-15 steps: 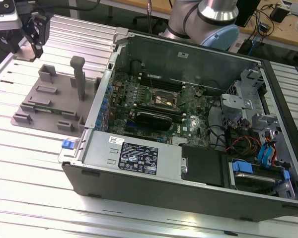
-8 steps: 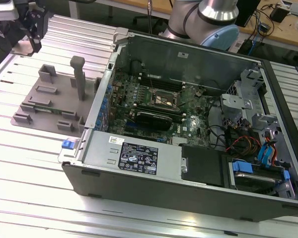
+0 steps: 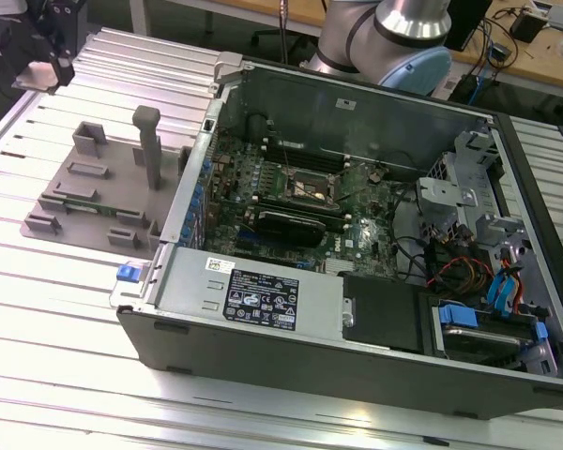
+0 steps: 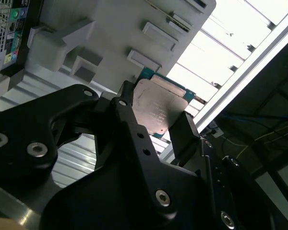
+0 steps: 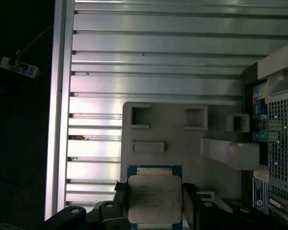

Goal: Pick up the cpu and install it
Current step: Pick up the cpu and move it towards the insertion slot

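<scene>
In both wrist views the cpu (image 5: 153, 196) (image 4: 158, 108), a flat square chip with a silver top plate and a thin green rim, sits between the black fingers (image 5: 189, 199) of my gripper (image 5: 154, 203) (image 4: 156, 123), which is shut on its two opposite edges. In the exterior view my gripper (image 3: 47, 67) hangs high at the far left with the pale cpu (image 3: 38, 73) in it, above the table beyond the grey fixture plate (image 3: 103, 192). The dark metal-framed socket (image 3: 308, 187) lies on the motherboard inside the open computer case (image 3: 263, 300), well off to the exterior view's right of my gripper.
The grey fixture plate (image 5: 182, 143) carries raised blocks and a tall post (image 3: 148, 145). The case's walls, drive bays and cables (image 3: 469, 272) ring the motherboard. The slatted metal table (image 3: 66, 319) ends in an edge near my gripper. The arm's base (image 3: 394, 37) stands behind the case.
</scene>
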Available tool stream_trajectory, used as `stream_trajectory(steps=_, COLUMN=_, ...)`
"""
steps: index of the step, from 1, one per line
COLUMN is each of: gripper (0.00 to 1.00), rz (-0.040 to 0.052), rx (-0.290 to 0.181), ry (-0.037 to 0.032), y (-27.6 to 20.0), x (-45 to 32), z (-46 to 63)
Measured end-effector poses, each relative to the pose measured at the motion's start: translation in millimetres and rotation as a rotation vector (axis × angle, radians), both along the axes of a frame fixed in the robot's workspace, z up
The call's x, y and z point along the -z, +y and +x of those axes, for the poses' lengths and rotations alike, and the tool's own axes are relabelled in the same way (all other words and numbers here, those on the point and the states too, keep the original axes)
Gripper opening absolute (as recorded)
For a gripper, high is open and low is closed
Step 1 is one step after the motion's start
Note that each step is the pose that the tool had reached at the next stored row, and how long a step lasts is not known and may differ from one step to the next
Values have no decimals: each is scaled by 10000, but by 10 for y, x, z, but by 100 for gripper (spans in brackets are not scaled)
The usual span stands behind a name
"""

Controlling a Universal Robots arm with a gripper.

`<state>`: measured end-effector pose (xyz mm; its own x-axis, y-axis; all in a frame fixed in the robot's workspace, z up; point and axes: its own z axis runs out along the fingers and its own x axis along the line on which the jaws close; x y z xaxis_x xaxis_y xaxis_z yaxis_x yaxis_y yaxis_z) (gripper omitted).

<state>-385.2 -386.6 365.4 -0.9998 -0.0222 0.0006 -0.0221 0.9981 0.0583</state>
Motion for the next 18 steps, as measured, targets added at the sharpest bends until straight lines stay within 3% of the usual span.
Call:
stream_trajectory(steps=6, gripper=54, rz=1, rx=0, ry=-4, y=1, x=-90, z=0)
stream_trajectory(steps=12, gripper=54, rz=-1, rx=1, ry=1, y=2, x=-94, z=8)
stream_trajectory(steps=16, gripper=54, rz=0, rx=1, ry=-2, y=0, x=-92, z=65)
stream_trajectory(steps=18, gripper=54, rz=0, rx=0, ry=-2, y=-2, x=-92, z=151)
